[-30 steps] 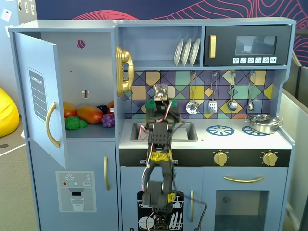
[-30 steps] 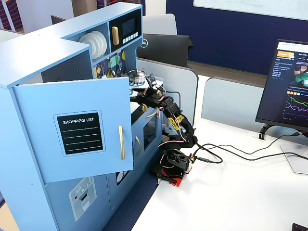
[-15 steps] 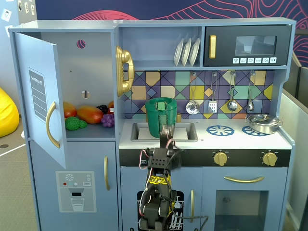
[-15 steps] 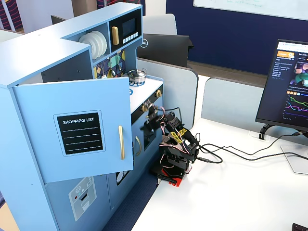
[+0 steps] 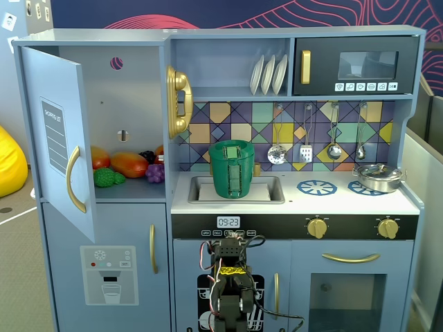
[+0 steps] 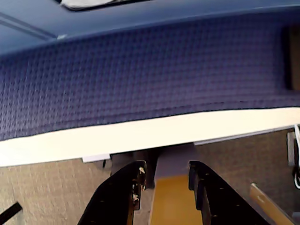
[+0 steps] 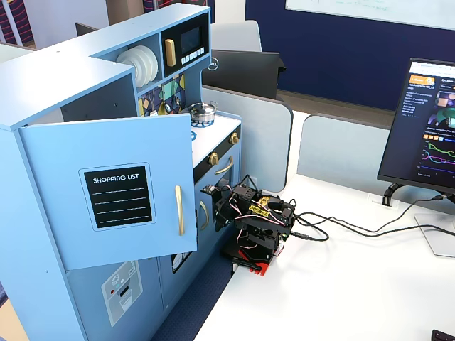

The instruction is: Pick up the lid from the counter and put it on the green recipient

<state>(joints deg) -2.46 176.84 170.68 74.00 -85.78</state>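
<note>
The green recipient (image 5: 232,173) stands upright in the sink of the toy kitchen, its ribbed handle panel facing the camera. The lid (image 5: 232,144) seems to lie flat on the pot's mouth, with its blocky knob showing at the centre. The arm (image 5: 232,277) is folded low in front of the kitchen's lower doors, well below the counter; it also shows in the other fixed view (image 7: 252,217). In the wrist view my gripper (image 6: 166,171) is open and empty, pointing at the blue mat, the white table edge and the carpet. The pot and lid are out of the wrist view.
A silver pan (image 5: 377,178) sits on the right burner and a blue-and-white burner ring (image 5: 316,187) lies beside the sink. The fridge door (image 5: 59,138) hangs open at the left with toy fruit (image 5: 128,164) inside. A monitor (image 7: 426,121) and cables (image 7: 355,227) are on the white table.
</note>
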